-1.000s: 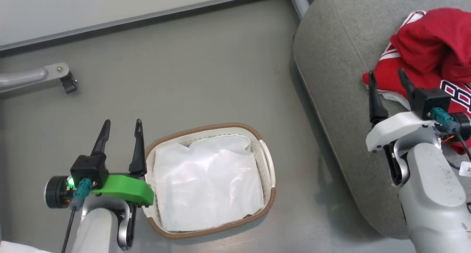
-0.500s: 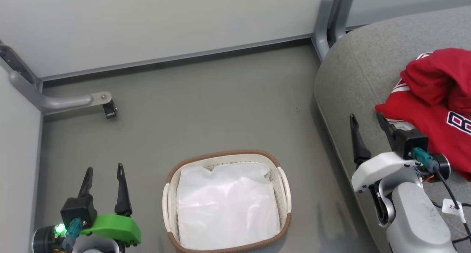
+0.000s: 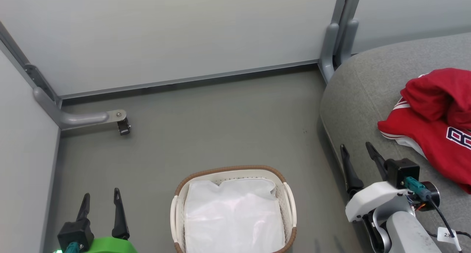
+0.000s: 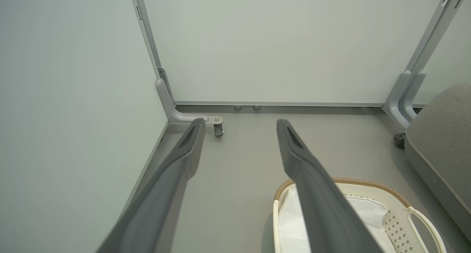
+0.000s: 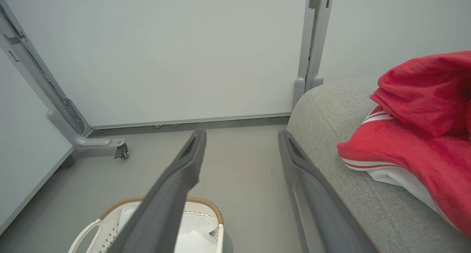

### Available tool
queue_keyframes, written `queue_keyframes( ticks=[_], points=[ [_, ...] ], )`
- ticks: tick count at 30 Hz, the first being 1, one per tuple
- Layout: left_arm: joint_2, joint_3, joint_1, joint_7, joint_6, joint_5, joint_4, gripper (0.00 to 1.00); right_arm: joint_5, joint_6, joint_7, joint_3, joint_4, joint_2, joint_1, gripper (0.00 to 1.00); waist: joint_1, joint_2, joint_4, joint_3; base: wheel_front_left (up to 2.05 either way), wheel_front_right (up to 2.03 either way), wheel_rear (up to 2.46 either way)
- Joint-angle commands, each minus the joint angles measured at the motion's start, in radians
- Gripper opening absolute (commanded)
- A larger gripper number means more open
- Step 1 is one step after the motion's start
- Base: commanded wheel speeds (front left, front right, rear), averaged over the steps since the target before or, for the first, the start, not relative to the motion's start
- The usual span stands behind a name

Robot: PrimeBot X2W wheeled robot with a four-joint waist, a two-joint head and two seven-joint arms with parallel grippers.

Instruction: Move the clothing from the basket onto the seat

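Right claw (image 3: 355, 146) is drawn back from red clothing (image 3: 430, 98), left heaped on seat (image 3: 360, 98). Basket (image 3: 228, 169) is emptied, only liner (image 3: 235, 216) remaining. Right claw and left claw (image 3: 102, 192) are held open, empty: task is judged done.

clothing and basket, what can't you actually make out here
- clothing: the head view's right edge cuts it off; the lettering runs out of frame and cannot be read whole.
- basket: its near end runs off the head view's bottom edge; in the left wrist view a finger of the left gripper covers part.
- Under the white liner: hidden by the liner itself.
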Motion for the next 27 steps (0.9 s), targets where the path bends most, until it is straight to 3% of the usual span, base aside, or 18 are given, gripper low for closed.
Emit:
queue_keyframes(
  ticks=[1,14,15,19,27],
  points=[
    [0.001,-0.001,0.017,0.000,-0.005,-0.006,-0.004,1.00,0.009,-0.001,-0.002,0.001,-0.006,-0.004,0.020,1.00,0.0001,0.0000,0.000,-0.003,0.00,0.00,0.00],
    [0.001,-0.016,0.049,0.000,-0.018,-0.038,-0.012,1.00,0.035,-0.001,-0.002,0.021,-0.026,-0.004,0.052,1.00,0.0001,0.0000,0.000,-0.016,0.00,0.00,0.00],
    [-0.001,-0.018,0.037,0.000,-0.015,-0.038,-0.008,0.00,0.029,0.000,0.000,0.021,-0.022,0.000,0.042,0.00,0.0001,0.0000,0.000,-0.016,0.00,0.00,0.00],
    [-0.006,-0.022,0.036,0.002,-0.015,-0.044,0.026,0.00,0.033,0.000,0.003,0.022,0.008,0.006,0.064,0.00,0.0001,0.0000,0.000,-0.016,0.00,0.00,0.00],
    [-0.006,-0.007,0.012,0.048,-0.023,-0.193,0.025,0.00,0.180,0.000,0.046,-0.001,-0.012,0.005,0.069,0.00,0.0001,0.0000,0.004,-0.017,0.00,0.00,0.00]
  ],
)
